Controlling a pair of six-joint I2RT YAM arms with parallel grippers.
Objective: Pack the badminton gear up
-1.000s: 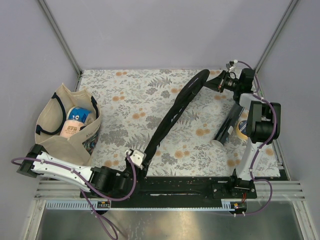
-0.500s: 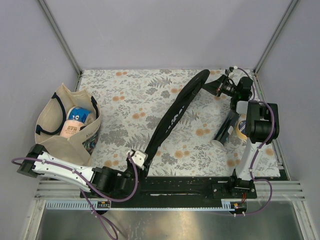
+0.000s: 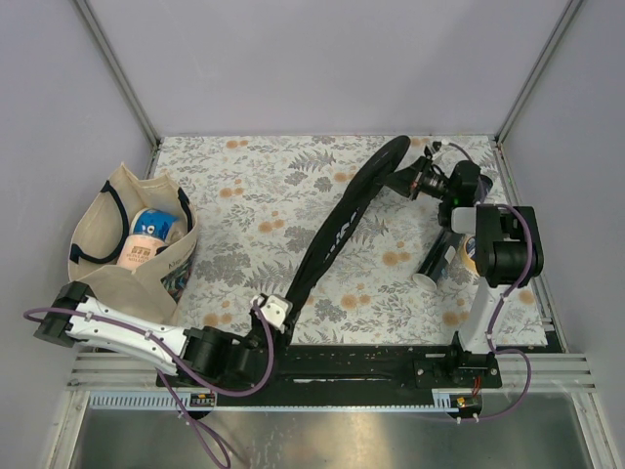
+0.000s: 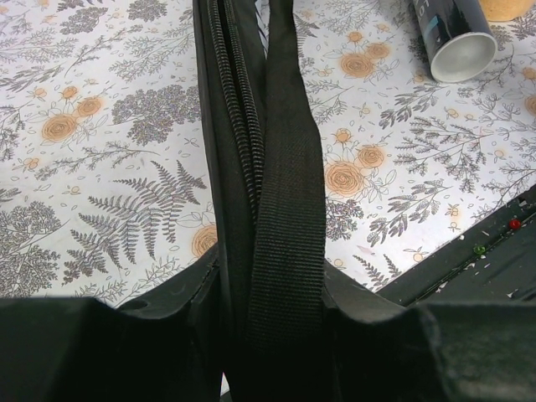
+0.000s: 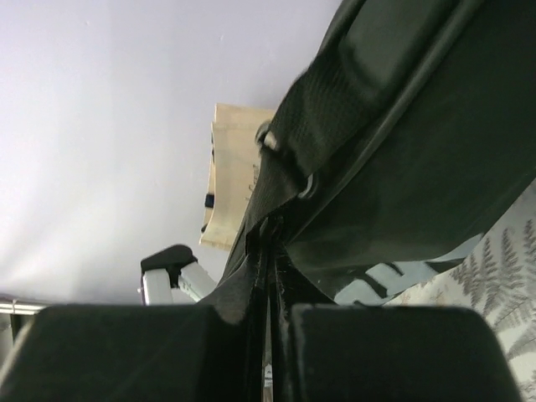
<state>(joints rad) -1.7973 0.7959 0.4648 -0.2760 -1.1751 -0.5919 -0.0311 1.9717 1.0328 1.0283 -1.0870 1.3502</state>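
Note:
The badminton gear in view is a large black racquet cover [image 3: 337, 230] and a long black tube [image 3: 441, 252]. The cover stands on its edge, running diagonally from the near middle of the table to the far right. My left gripper [image 3: 273, 311] is shut on its narrow near end; in the left wrist view the zipper and strap of the cover [image 4: 285, 167] run up between the fingers of my left gripper [image 4: 272, 289]. My right gripper [image 3: 412, 180] is shut on the cover's zipper pull, near the wide far end [image 5: 419, 167]. The tube [image 4: 452, 33] lies flat beside the right arm.
A beige tote bag [image 3: 98, 274] with dark handles stands at the left edge with small items inside; it also shows far off as the tote [image 5: 230, 176] in the right wrist view. A tape roll [image 3: 473, 250] lies against the tube. The floral mat [image 3: 244, 195] covers the table.
My right gripper has moved left and a little nearer, sliding along the cover, whose wide end has stayed in place. The left gripper has kept its hold and barely shifted.

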